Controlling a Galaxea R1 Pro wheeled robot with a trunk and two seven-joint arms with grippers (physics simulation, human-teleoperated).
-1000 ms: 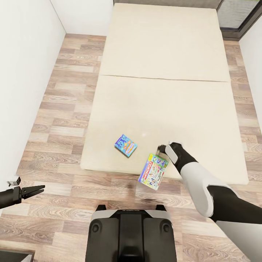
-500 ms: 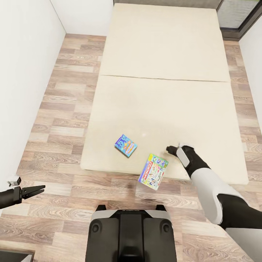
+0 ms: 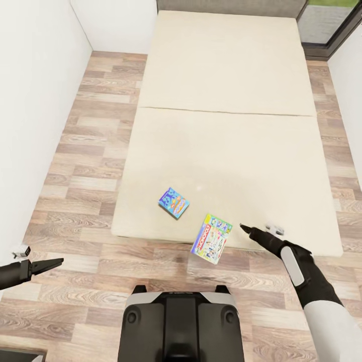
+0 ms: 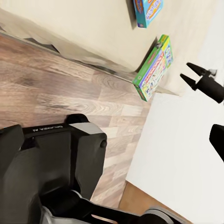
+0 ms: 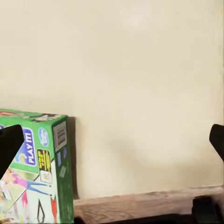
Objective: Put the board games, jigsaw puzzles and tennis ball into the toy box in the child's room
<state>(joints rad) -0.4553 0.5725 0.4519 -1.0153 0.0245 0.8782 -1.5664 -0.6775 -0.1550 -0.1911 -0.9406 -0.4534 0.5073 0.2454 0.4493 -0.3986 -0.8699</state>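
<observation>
In the head view, the step in hand was the pick-up of the two board games from the bed (image 3: 226, 125). The blue game (image 3: 173, 202) lay flat near the bed's front edge. The green game (image 3: 211, 238) hung half over that edge, above the floor (image 3: 75, 151). The right gripper (image 3: 247, 229) was just beside the green game, apart from it, with the forearm stretched forward and low over the mattress. Its fingers looked close together here. The left gripper (image 3: 54, 261) rested well apart, over the floor, its fingers wide apart.

In the left wrist view, the green game (image 4: 153, 68) tilted at the edge, and the right gripper (image 4: 192, 73) showed its fingers spread.

In the right wrist view, the green game (image 5: 35, 170) stood beside one finger (image 5: 9, 142), not between the two; the fingers were wide apart. I judged that the next move called for bringing the fingers around the box side before closing, carefully, because it could slip off.
</observation>
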